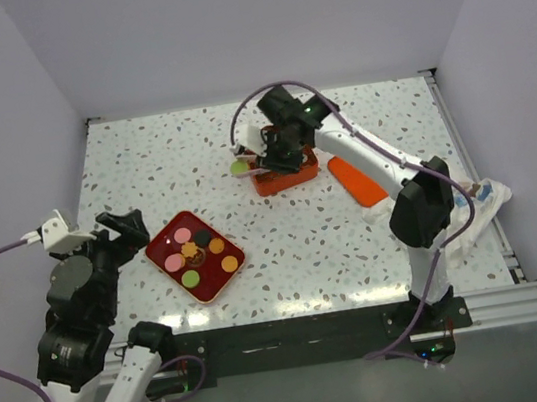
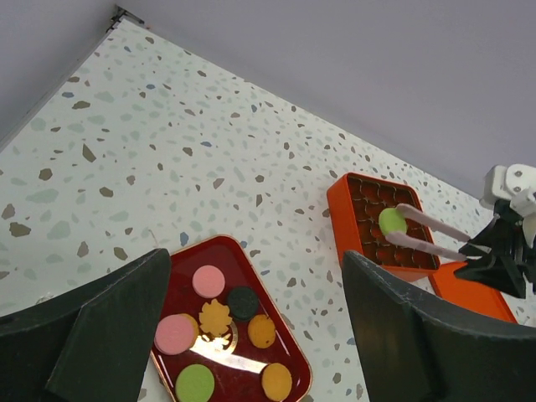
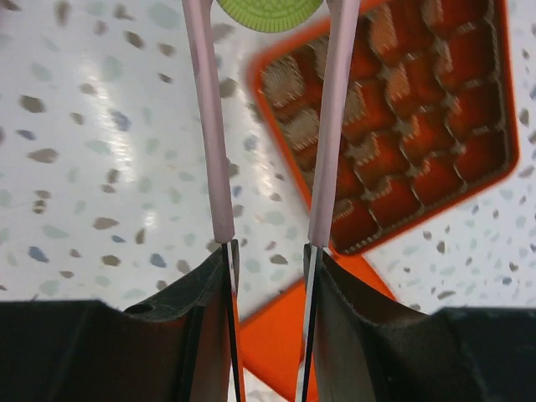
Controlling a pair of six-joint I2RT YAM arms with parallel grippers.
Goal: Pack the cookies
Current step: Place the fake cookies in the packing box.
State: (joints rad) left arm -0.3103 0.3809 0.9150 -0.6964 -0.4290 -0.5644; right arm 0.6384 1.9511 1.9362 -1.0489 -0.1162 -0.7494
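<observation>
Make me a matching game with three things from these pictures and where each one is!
Things:
1. long pink tongs
2. tan leaf-shaped cookie
3. flat orange lid

Places:
a. lying on the speckled white table
b. on the glossy red tray
c. gripped in the right pincer

Pairs: 1-c, 2-b, 3-a.

The speckled white table [image 1: 355,239] carried an orange box [image 1: 281,185] toward its far middle. An orange lid [image 1: 356,180] lay just right of the box, a red tray [image 1: 157,248] nearer and well left of it, and a white cloth [image 1: 486,201] far to its right.
</observation>
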